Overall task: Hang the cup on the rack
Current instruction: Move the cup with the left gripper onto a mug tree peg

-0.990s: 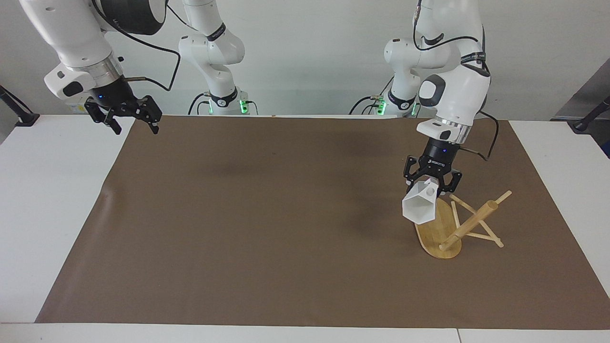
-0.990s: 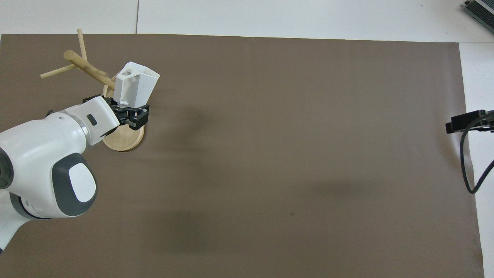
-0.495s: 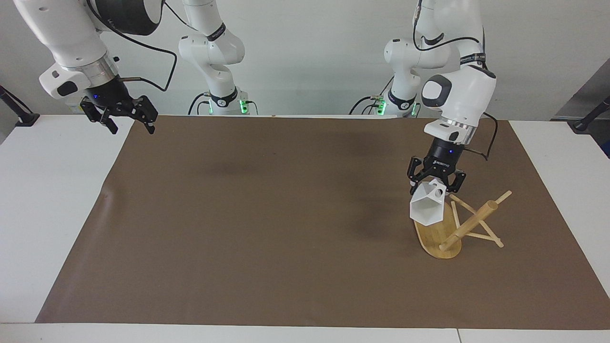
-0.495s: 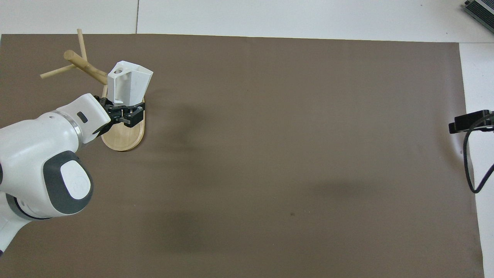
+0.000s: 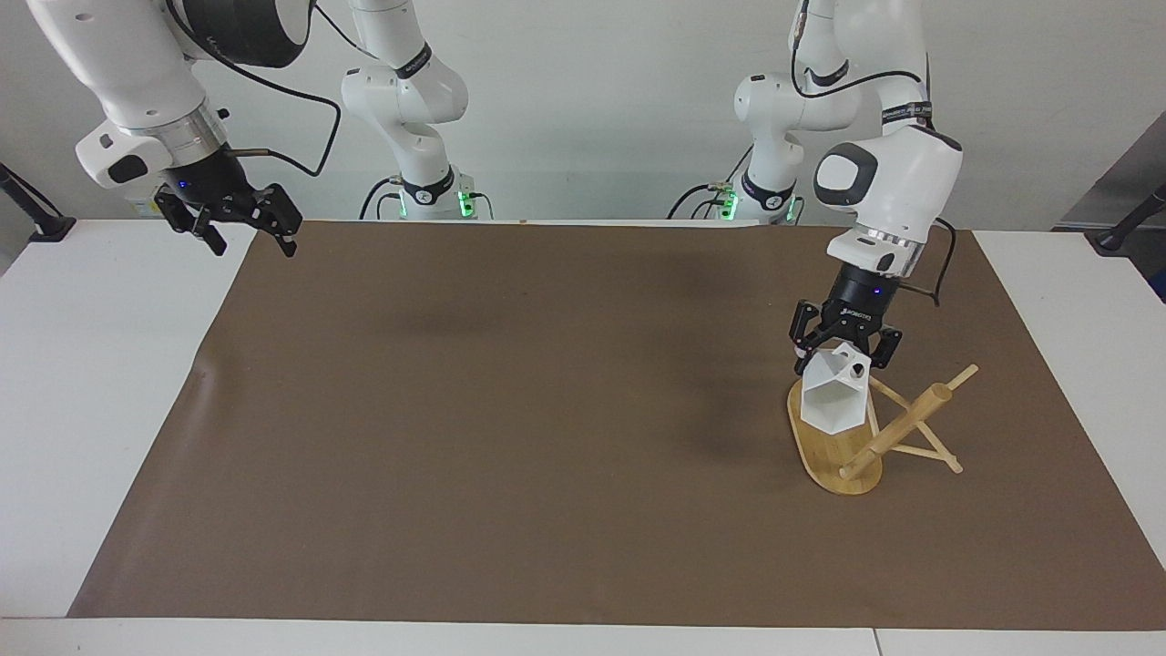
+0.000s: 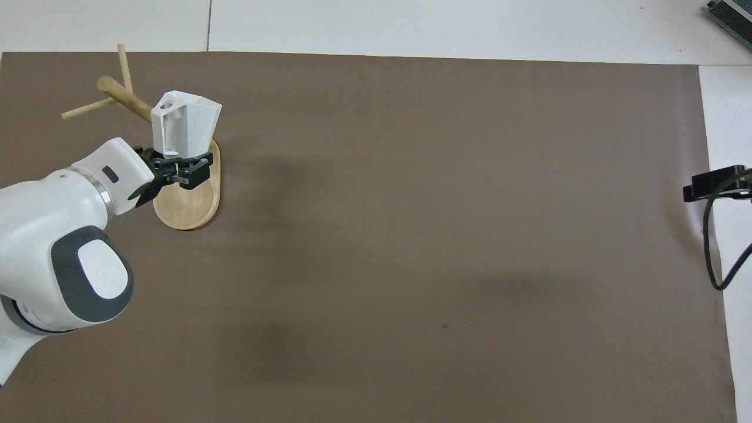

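The left gripper [image 5: 845,345] hangs in the air over the rack [image 5: 843,448]. Its jaws are closed on the bottom end of the cup [image 5: 833,397], with one jaw on each side. The cup sticks out below the jaws, and its wide open mouth points down and away from the robots. It is tipped on its side. The blocky handle with the round hole is on the side of the cup that faces the rack's post.

In the overhead view, the left gripper [image 6: 178,168] sits over the rack's flat base, and the cup [image 6: 185,121] covers the spot where the post meets the base. The cup is just beside the post and the thin pegs. I cannot tell if it touches any of them. No peg can be seen going through the hole in the handle.

The rack [image 6: 188,202] stands on the brown mat [image 5: 510,401] on the bench [image 5: 82,383], toward the left arm's end. Its oval base lies flat on the mat.

The right gripper [image 5: 241,223] waits well apart from the rack, up in the air over the mat's edge at the right arm's end of the bench. Its jaws are spread open and hold nothing. In the overhead view only a bit of the right gripper [image 6: 714,184] shows.
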Tool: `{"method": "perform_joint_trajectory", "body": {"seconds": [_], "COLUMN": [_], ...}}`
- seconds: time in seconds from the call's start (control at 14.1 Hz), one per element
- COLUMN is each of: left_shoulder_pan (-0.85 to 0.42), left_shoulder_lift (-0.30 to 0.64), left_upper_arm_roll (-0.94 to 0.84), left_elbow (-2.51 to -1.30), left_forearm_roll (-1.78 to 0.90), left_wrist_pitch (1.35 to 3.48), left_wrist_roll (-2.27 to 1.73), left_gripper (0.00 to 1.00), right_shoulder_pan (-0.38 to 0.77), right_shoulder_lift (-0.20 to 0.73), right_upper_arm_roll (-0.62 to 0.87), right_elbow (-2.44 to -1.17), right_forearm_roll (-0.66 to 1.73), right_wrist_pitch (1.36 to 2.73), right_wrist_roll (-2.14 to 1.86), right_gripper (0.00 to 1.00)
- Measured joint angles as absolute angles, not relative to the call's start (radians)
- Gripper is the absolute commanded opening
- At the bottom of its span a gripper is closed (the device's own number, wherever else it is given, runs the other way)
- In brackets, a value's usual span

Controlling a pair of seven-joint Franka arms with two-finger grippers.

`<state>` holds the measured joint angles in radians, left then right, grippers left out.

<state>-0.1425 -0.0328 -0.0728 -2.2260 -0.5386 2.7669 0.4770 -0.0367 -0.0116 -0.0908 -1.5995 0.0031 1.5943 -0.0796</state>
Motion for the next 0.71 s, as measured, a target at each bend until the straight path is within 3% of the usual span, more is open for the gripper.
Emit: {"method": "perform_joint_trajectory", "body": {"seconds": [0.71], "left_shoulder_pan": [-0.103], "left_shoulder_lift": [0.008], "left_upper_arm_roll": [-0.07], "left_elbow": [-2.16], "left_forearm_roll": [-0.618], "left_wrist_pitch": [2.678], "left_wrist_roll": [0.475], "left_gripper": [0.0], "right_shoulder_pan": [-0.037], "right_shoulder_lift": [-0.012], "right_upper_arm_roll": [-0.093], "right_elbow": [-1.6], "right_forearm_roll": [0.003], "right_wrist_pitch": [1.595], "right_wrist_roll": [-0.064], "right_gripper": [1.0]}}
